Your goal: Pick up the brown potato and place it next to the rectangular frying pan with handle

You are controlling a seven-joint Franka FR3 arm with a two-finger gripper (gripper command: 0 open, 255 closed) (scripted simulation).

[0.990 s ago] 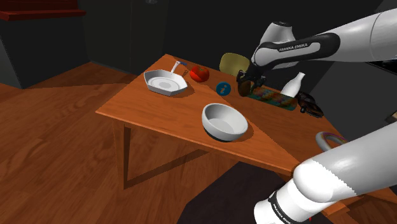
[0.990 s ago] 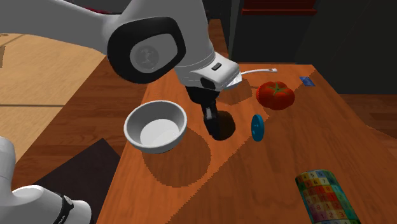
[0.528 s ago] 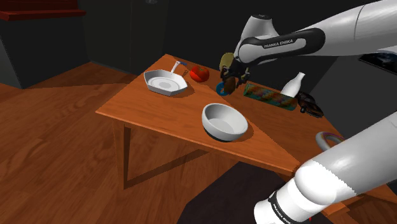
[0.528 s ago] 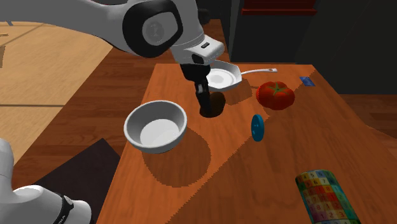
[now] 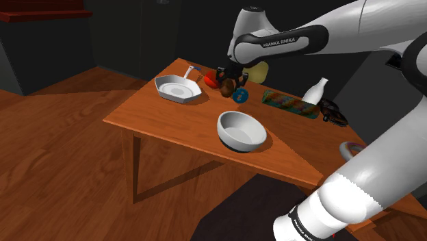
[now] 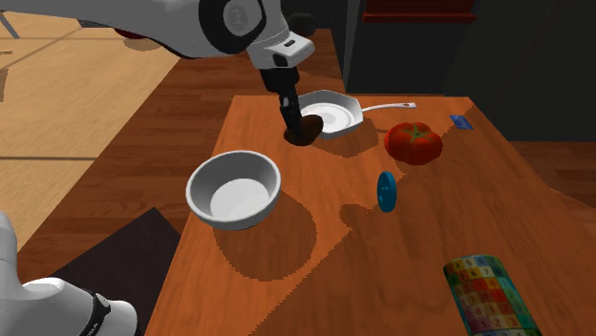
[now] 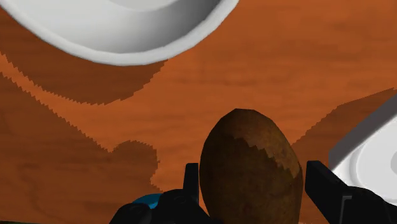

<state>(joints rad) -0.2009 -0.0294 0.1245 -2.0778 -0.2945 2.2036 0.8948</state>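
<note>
Partly, the jaws hide the clasped potato point(image 7: 251, 168).

A white Franka arm point(image 5: 383, 24) with dark joints climbs from the shoulder view's lower right, arches high over the white bowl point(image 5: 241, 130) and stretches past it. Its last long segment lies nearly level above the bowl. Beyond the bowl's far rim the wrist point(image 6: 277, 48) bends downward. The all-black gripper point(image 5: 230, 81) points down there, its two fingers point(image 7: 331, 189) closed around a brown potato point(image 7: 249, 167), one on each side.
</note>
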